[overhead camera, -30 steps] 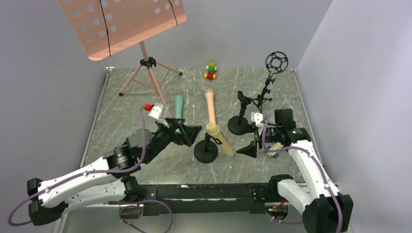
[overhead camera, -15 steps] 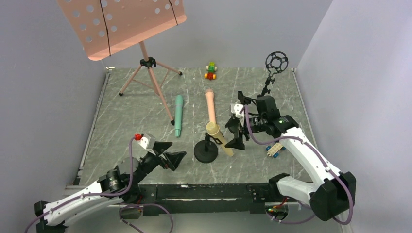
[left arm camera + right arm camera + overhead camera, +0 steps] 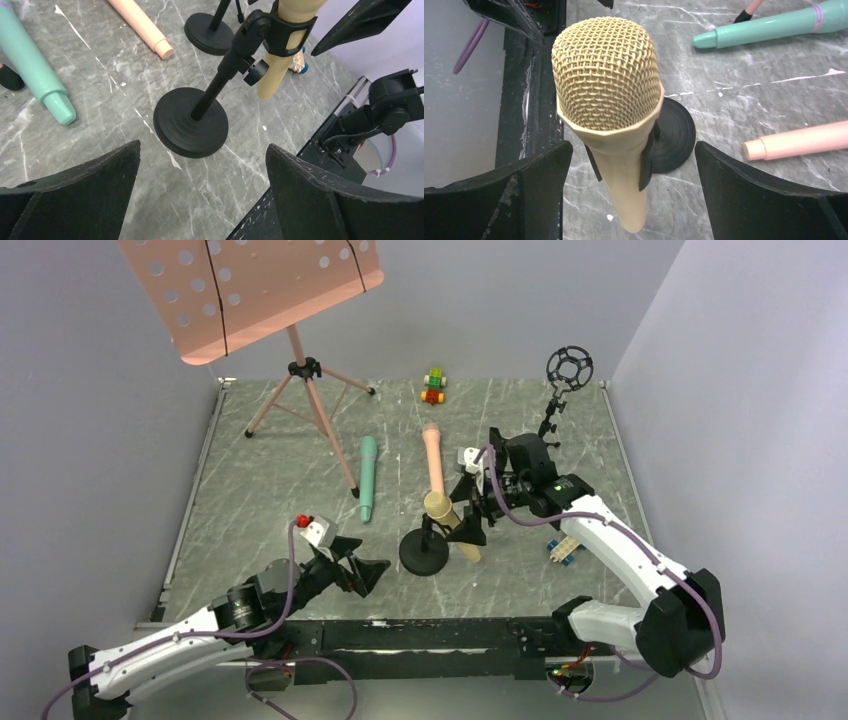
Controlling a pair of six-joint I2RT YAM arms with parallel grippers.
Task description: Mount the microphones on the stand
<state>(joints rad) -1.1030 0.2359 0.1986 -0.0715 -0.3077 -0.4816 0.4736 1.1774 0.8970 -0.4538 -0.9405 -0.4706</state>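
On a grey marbled table (image 3: 260,480) enclosed by pale walls, the pale yellow microphone (image 3: 609,95) is seen clipped at a tilt in a black round-based stand (image 3: 192,122). It is flanked, untouched, by the parted fingers of the right gripper (image 3: 632,145). The left gripper (image 3: 202,145), likewise spread and empty, is held low before the stand's base. The teal microphone (image 3: 367,478) and pink microphone (image 3: 433,458) are seen lying flat on the table beyond.

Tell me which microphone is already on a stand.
The pale yellow microphone, clipped in the black stand; the teal microphone and the pink microphone lie flat.
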